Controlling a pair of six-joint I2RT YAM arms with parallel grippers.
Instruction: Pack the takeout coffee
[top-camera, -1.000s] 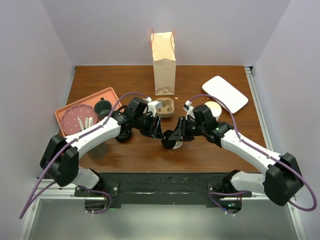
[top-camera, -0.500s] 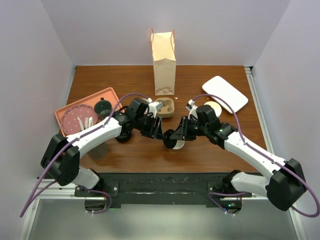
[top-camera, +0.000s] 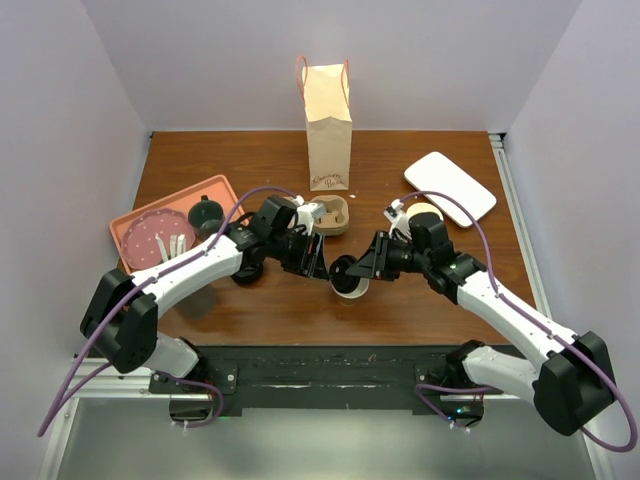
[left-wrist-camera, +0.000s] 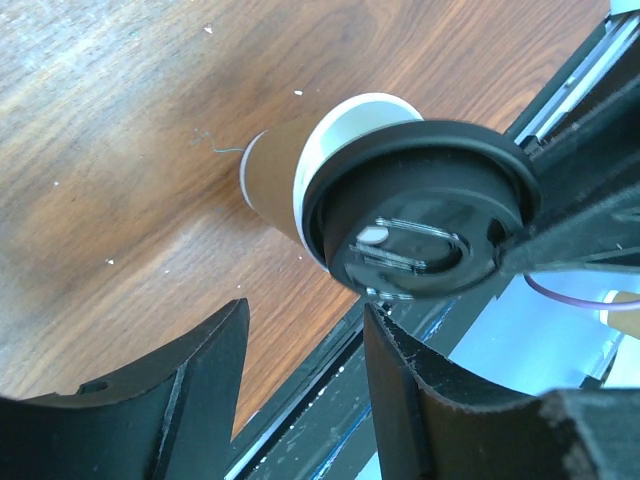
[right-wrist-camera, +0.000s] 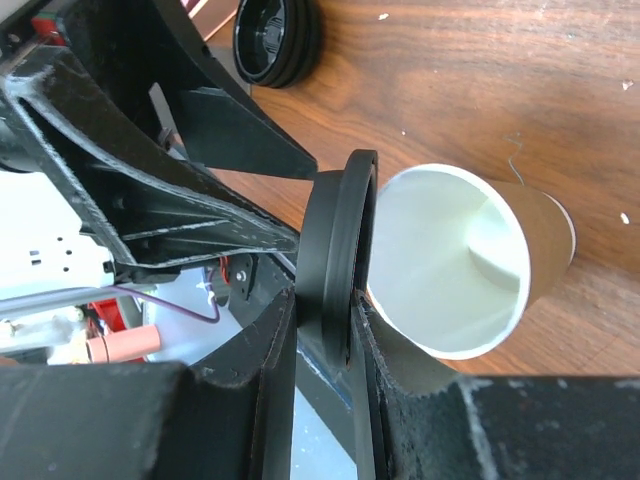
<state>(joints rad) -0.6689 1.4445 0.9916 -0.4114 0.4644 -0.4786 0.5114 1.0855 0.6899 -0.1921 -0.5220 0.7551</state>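
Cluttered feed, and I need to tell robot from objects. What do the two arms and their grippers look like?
The left arm and right arm both have white link shells with black joints and black bases. A purple cable loops along each one. The left gripper and right gripper are matte black, with flat, tapered fingers.

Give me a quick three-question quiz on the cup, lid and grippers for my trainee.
1. True or false: the paper cup stands upright on the table.
2. What does the right gripper pinch? A) the black lid B) the paper bag C) the pink tray
3. Which gripper is open with nothing between its fingers?
Key: 1 true. 2 A. 3 the left gripper.
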